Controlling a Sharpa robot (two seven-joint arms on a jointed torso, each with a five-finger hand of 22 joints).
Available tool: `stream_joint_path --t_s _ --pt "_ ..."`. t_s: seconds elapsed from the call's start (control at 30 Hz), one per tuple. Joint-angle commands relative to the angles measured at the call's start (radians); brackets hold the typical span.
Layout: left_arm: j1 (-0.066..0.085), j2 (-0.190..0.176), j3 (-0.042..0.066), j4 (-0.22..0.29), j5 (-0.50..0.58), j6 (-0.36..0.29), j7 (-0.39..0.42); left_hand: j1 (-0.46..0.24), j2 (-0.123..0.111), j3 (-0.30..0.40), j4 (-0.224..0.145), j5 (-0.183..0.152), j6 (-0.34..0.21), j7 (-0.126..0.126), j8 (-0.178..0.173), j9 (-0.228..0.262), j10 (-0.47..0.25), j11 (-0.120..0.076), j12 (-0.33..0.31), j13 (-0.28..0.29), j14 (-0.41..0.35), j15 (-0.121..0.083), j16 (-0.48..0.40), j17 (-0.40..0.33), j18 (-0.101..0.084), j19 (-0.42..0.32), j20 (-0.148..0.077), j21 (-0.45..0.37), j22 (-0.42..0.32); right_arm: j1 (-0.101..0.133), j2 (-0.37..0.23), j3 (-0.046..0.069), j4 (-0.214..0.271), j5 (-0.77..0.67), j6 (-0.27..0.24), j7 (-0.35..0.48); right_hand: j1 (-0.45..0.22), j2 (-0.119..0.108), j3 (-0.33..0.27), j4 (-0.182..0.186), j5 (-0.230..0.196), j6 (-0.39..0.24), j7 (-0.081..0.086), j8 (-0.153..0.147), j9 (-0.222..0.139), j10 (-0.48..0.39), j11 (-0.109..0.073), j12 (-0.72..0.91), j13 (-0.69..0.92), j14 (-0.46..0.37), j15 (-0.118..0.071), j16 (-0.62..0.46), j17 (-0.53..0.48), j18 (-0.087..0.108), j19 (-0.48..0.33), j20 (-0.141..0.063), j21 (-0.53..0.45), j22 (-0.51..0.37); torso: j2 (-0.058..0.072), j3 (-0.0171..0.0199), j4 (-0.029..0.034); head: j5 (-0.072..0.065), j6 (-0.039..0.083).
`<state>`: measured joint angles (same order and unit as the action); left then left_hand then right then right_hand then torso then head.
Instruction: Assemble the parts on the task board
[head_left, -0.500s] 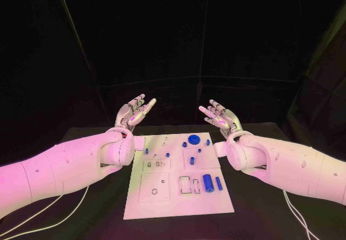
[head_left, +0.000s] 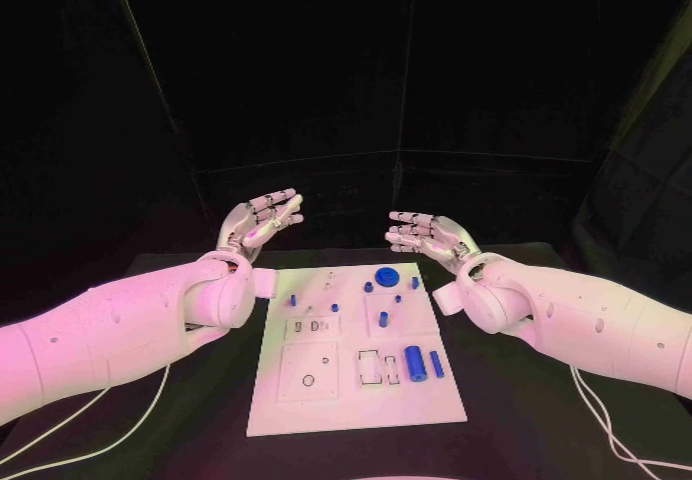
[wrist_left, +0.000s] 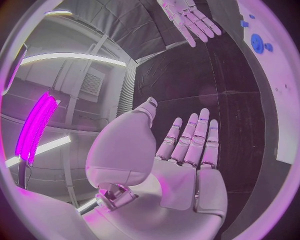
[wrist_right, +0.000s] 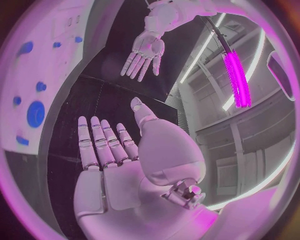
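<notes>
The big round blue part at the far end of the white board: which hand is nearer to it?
Right. The right hand hovers just beyond the round blue part; the left hand is farther off, past the white board's far left corner.

**Count of things on the surface**

One white rectangular task board (head_left: 356, 400) lies on the black surface (head_left: 519, 400). On it: one large round blue disc (head_left: 387, 277), two long blue cylinders (head_left: 415, 362) side by side, and about seven small blue pegs (head_left: 384, 320). Two white hands are raised, left hand (head_left: 260, 222) and right hand (head_left: 428, 237).
</notes>
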<state>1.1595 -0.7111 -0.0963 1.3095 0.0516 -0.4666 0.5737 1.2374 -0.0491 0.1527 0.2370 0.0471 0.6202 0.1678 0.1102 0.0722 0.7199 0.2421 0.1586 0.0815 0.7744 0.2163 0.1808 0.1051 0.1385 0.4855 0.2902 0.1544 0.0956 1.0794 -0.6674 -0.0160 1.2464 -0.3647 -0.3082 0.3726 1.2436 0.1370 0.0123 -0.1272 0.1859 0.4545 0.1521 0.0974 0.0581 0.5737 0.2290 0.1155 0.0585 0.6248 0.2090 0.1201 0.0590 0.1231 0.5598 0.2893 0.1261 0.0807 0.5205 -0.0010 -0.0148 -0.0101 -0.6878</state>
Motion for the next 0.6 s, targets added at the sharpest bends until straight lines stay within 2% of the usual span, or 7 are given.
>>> stream_joint_path --t_s 0.03,0.07,0.1,0.17,0.33,0.4,0.6 --pt "0.003 -0.015 0.001 0.013 0.005 0.074 0.027 0.013 0.013 -0.005 -0.027 0.005 0.127 0.092 0.032 0.012 0.106 -0.026 0.034 0.004 0.127 -0.038 0.053 0.019 0.042 0.195 -0.003 0.082 0.036 0.004 -0.005 0.002 -0.012 -0.175 -0.064 0.047 0.085 -0.01 0.03 -0.079 -0.009 0.366 0.085 0.069 0.021 0.343 -0.036 0.061 0.004 0.356 -0.051 0.06 0.008 0.063 0.231 -0.013 0.092 0.03 0.002 -0.0036 0.0036 0.001 -0.004" --pt "0.003 -0.019 0.001 0.018 0.005 0.077 0.028 0.016 0.016 -0.008 -0.035 0.002 0.16 0.084 0.037 0.013 0.124 -0.032 0.036 0.002 0.154 -0.046 0.059 0.022 0.042 0.227 -0.005 0.095 0.04 0.004 -0.006 0.002 -0.014 -0.186 -0.067 0.046 0.086 -0.01 0.032 -0.082 -0.011 0.374 0.082 0.067 0.019 0.352 -0.039 0.059 0.004 0.368 -0.055 0.059 0.008 0.063 0.243 -0.017 0.097 0.031 0.002 -0.0043 0.0036 0.001 -0.004" --pt "0.003 -0.025 0.001 0.023 0.005 0.08 0.029 0.021 0.017 -0.011 -0.045 0.001 0.193 0.079 0.044 0.015 0.148 -0.04 0.041 0.0 0.189 -0.054 0.07 0.028 0.047 0.256 -0.012 0.106 0.043 0.004 -0.007 0.003 -0.016 -0.201 -0.069 0.046 0.087 -0.011 0.034 -0.087 -0.012 0.385 0.079 0.064 0.016 0.364 -0.043 0.054 0.003 0.384 -0.059 0.057 0.007 0.063 0.256 -0.021 0.103 0.032 0.002 -0.0013 0.0004 0.004 -0.005" --pt "0.003 -0.038 0.001 0.037 0.005 0.085 0.03 0.031 0.02 -0.016 -0.064 0.002 0.225 0.069 0.05 0.014 0.188 -0.053 0.048 -0.002 0.246 -0.07 0.085 0.041 0.049 0.301 -0.026 0.122 0.046 0.006 -0.009 0.003 -0.017 -0.236 -0.071 0.042 0.087 -0.013 0.041 -0.099 -0.014 0.407 0.073 0.055 0.01 0.389 -0.052 0.043 0.003 0.42 -0.069 0.05 0.008 0.063 0.282 -0.031 0.114 0.032 0.005 -0.002 -0.0006 0.004 -0.006" --pt "0.004 -0.087 0.001 0.093 -0.008 0.099 0.022 0.06 0.028 -0.014 -0.104 0.002 0.264 0.058 0.051 0.007 0.237 -0.068 0.042 -0.01 0.313 -0.091 0.097 0.064 0.047 0.356 -0.045 0.136 0.046 0.026 -0.017 0.003 -0.016 -0.363 -0.054 0.012 0.08 -0.016 0.055 -0.124 -0.012 0.447 0.061 0.04 0.008 0.441 -0.066 0.023 0.003 0.497 -0.092 0.045 0.014 0.063 0.334 -0.053 0.139 0.035 0.029 -0.0016 -0.0028 0.0 0.004" --pt "0.005 -0.111 0.001 0.12 -0.015 0.104 0.019 0.062 0.029 -0.014 -0.112 0.002 0.271 0.055 0.049 0.005 0.246 -0.07 0.038 -0.012 0.319 -0.093 0.096 0.069 0.047 0.363 -0.048 0.136 0.044 0.038 -0.018 0.004 -0.016 -0.427 -0.044 -0.001 0.077 -0.017 0.065 -0.138 -0.006 0.473 0.054 0.038 0.009 0.479 -0.076 0.02 0.004 0.549 -0.111 0.053 0.022 0.061 0.375 -0.073 0.165 0.044 0.041 -0.0012 -0.0042 0.001 0.007" --pt "0.012 -0.165 0.001 0.205 -0.025 0.119 0.014 0.063 0.031 -0.016 -0.129 0.002 0.292 0.052 0.045 -0.001 0.278 -0.076 0.032 -0.012 0.335 -0.099 0.093 0.083 0.047 0.377 -0.053 0.133 0.039 0.083 -0.024 0.004 -0.024 -0.679 -0.004 -0.073 0.089 -0.035 0.087 -0.161 0.018 0.534 0.036 0.032 0.01 0.577 -0.109 0.01 0.006 0.725 -0.168 0.114 0.073 0.06 0.507 -0.142 0.29 0.106 0.074 -0.0036 0.0066 -0.004 0.016"
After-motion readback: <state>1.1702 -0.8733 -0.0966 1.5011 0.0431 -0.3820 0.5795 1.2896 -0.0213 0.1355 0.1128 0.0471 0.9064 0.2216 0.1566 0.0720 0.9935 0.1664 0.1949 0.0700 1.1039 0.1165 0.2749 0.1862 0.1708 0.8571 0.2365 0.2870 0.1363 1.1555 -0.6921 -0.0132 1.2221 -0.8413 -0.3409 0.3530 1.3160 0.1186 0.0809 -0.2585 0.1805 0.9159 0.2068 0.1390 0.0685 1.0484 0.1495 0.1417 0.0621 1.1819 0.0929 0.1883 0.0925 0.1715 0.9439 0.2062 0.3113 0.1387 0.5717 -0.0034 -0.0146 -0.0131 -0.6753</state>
